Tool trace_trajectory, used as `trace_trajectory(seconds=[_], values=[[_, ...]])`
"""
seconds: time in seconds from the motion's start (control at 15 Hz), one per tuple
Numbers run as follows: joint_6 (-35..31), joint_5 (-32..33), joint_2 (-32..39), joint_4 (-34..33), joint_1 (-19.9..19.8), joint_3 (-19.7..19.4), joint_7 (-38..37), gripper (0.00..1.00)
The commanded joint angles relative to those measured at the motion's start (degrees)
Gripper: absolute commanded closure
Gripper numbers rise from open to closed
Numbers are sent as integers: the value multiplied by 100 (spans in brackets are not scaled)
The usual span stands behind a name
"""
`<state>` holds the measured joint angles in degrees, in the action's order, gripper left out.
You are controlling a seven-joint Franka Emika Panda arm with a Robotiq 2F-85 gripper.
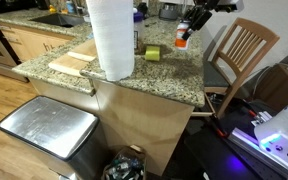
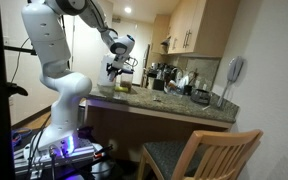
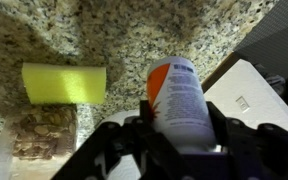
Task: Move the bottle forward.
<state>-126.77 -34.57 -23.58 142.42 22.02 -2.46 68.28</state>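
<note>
The bottle (image 3: 176, 98) is small and slim, white with an orange-red end. My gripper (image 3: 174, 140) is shut on it, fingers on both sides of its white body. In an exterior view the gripper (image 1: 189, 22) holds the bottle (image 1: 182, 38) above the granite counter (image 1: 169, 75), near its far edge. In the other exterior view the gripper (image 2: 119, 68) hangs over the counter (image 2: 174, 105); the bottle is too small to make out there.
A yellow-green block (image 1: 152, 53) lies on the counter, also in the wrist view (image 3: 64, 83). A big paper towel roll (image 1: 111, 38) stands in front. A wooden chair (image 1: 239, 55) stands beside the counter. A metal bin (image 1: 46, 128) sits on the floor.
</note>
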Motion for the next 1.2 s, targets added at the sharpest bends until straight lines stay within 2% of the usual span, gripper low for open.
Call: trace_trajectory(seconds=[0.0, 0.33, 0.53, 0.6, 0.67, 0.87, 0.93, 1.13], values=[[-77, -83, 114, -130, -99, 52, 947, 74], [-648, -399, 113, -93, -67, 57, 1800, 74], [-1060, -1007, 119, -57, -9, 58, 2318, 74], [-716, -791, -668, -126, -45, 472, 1503, 74], [-712, -826, -778, -148, -89, 457, 1565, 74], [-642, -649, -1289, -541, -54, 727, 873, 74], [-788, -713, -939, -400, 16, 603, 1135, 49], [-743, -646, -1407, -501, 73, 699, 780, 49]])
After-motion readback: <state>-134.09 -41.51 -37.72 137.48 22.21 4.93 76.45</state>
